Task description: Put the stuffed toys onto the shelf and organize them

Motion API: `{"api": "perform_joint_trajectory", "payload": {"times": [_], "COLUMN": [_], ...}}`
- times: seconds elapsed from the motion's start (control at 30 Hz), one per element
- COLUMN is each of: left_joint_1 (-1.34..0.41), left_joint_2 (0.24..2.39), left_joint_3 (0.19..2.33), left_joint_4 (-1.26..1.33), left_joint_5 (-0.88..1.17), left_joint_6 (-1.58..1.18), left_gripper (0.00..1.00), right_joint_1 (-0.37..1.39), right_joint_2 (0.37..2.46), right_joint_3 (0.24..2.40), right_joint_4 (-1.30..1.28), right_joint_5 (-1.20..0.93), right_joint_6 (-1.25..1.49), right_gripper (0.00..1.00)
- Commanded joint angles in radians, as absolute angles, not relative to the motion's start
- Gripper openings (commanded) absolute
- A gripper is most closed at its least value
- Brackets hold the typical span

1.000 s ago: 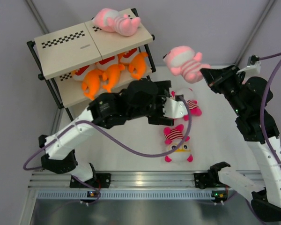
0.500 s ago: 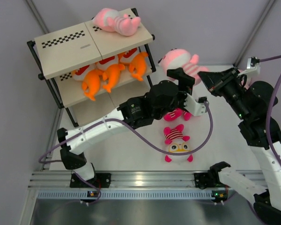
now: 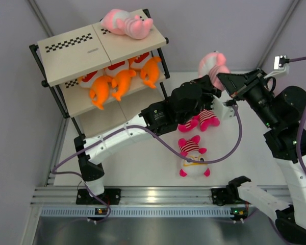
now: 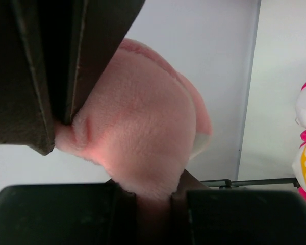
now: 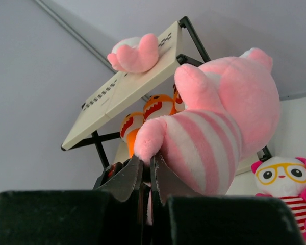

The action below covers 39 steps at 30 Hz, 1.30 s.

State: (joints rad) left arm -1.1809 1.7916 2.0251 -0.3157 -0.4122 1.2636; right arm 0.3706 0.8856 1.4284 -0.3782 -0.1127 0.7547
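At far left the shelf (image 3: 71,53) stood at the back of the counter (image 3: 135,178). One pale pink toy (image 3: 126,23) lay on its top board, toward the right end. Three orange toys (image 3: 120,79) sat in a row on the middle board (their faces partly hidden under the top one). The left arm reached from its base across the counter to the right, and the left gripper (image 4: 154,193) was pinched on a fold of a second pink toy (image 3: 213,62), which filled the middle of the left wrist view. Below that arm a striped-shirt toy (image 3: 206,118) lay on the counter, partly covered by it. Another striped-shirt toy (image 3: 193,155) lay nearer, in the open. The second pink toy hung in the air to the right of the shelf, well above the counter. The right gripper (image 5: 148,166) was closed tight on one of its feet, so both grippers had hold of it.
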Motion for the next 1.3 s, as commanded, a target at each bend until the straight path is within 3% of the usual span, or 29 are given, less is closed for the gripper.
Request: {"api": "perform_joint_trajectory", "payload": {"times": [0.0,0.33,0.4,0.43,0.47,0.5,0.63,1.07,1.27], "left_joint_1": [-1.163,-1.105,-1.094,-1.091,-1.085,-1.083,-1.071,-1.026,-1.017], "left_joint_2": [1.726,1.628,1.608,1.602,1.589,1.583,1.542,1.240,1.212], "left_joint_3": [2.023,1.956,1.939,1.922,1.914,1.907,1.853,1.620,1.761], "left_joint_4": [-0.158,-0.158,-0.158,-0.158,-0.158,-0.158,-0.158,-0.135,-0.267], "left_joint_5": [-0.419,-0.431,-0.425,-0.422,-0.425,-0.429,-0.478,-0.551,-0.601], "left_joint_6": [1.207,1.359,1.446,1.507,1.535,1.558,1.576,1.690,1.571], "left_gripper": [0.00,0.00,0.00,0.00,0.00,0.00,0.00,0.00,0.00], "right_joint_1": [0.367,0.341,0.341,0.341,0.341,0.341,0.341,0.341,0.339], "right_joint_2": [0.879,0.917,0.939,0.954,0.957,0.960,0.953,0.939,1.008], "right_joint_3": [1.442,1.472,1.503,1.528,1.534,1.531,1.522,1.529,1.557], "right_joint_4": [-0.347,-0.342,-0.374,-0.400,-0.402,-0.393,-0.373,-0.393,-0.281], "right_joint_5": [-0.233,-0.287,-0.294,-0.304,-0.308,-0.313,-0.296,-0.268,-0.296], "right_joint_6": [0.724,0.668,0.637,0.620,0.618,0.620,0.614,0.554,0.575], "right_gripper": [0.00,0.01,0.14,0.24,0.41,0.48,0.58,0.61,0.61]}}
